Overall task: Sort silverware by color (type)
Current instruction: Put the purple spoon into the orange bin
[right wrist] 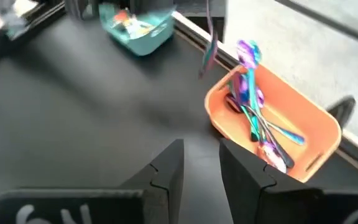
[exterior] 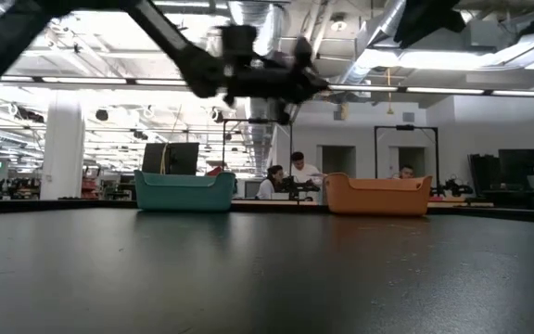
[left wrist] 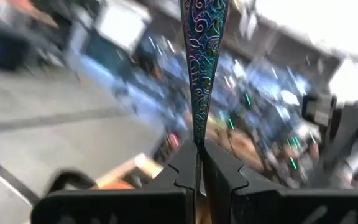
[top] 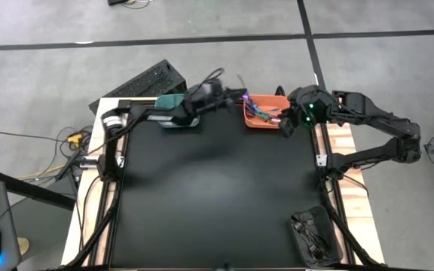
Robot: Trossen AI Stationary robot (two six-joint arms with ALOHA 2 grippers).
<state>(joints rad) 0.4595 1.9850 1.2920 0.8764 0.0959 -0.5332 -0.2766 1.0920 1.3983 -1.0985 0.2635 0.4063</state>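
From above, you have the black bench (top: 209, 203) with two bins at its far edge: a teal bin (top: 173, 113) on the left and an orange bin (top: 264, 113) to its right. Your left gripper (top: 230, 96) sits between them, above the far edge, with a thin purple piece of silverware (top: 241, 92) sticking out of its tip toward the orange bin. Your right gripper (top: 286, 126) hangs just at the orange bin's right side. Several teal and purple utensils (top: 264, 112) lie in the orange bin. A black box lies beyond the bench, and a dark bundle (top: 313, 229) rests near the front right corner.

Level with the bench, the teal bin (exterior: 184, 192) and the orange bin (exterior: 377, 196) stand well apart, and the left arm (exterior: 248, 79) reaches across high above them. People sit at desks far behind.

Your left wrist camera shows the left fingers (left wrist: 185, 171) closed on an iridescent patterned handle (left wrist: 202, 62), which stands straight out from them.

Your right wrist camera shows the right fingers (right wrist: 169, 163) parted with nothing between them, near the orange bin (right wrist: 319, 134), where the spoons and forks (right wrist: 253, 115) lie in a heap. The held piece (right wrist: 209, 53) hangs by the bin's left end. The teal bin (right wrist: 137, 28) holds some orange items.
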